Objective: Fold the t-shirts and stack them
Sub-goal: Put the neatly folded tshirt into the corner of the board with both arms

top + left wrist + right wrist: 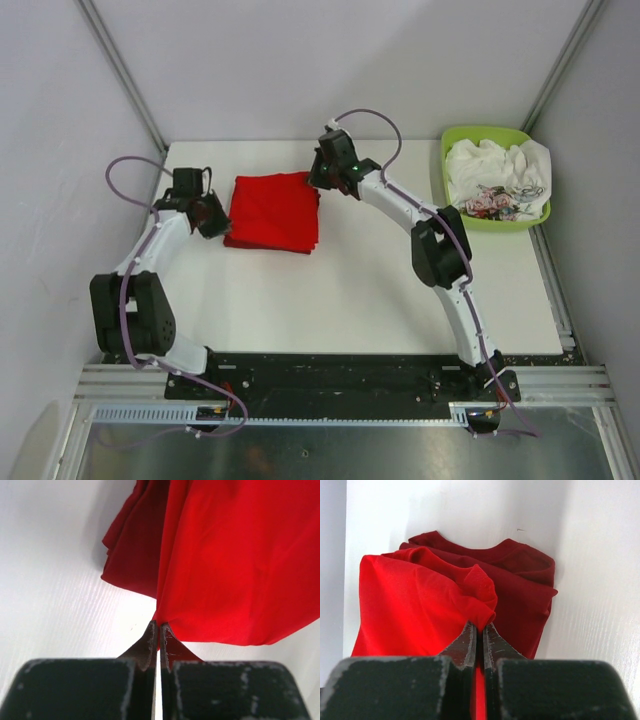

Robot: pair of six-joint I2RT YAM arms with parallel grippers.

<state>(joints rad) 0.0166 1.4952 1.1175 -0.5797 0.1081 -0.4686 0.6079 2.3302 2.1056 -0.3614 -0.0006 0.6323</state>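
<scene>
The bright red t-shirt (272,210) is held up folded at the back left of the table, above the darker red t-shirt (520,580), whose edge shows beneath it. Its printed side is hidden. My left gripper (213,222) is shut on the bright red shirt's left corner (165,615). My right gripper (318,180) is shut on a bunched fold of the same shirt at its right corner (482,612). The darker shirt also shows in the left wrist view (132,550).
A lime-green basket (452,140) holding white and patterned cloth (500,180) stands at the back right corner. Grey walls close the table on the left, back and right.
</scene>
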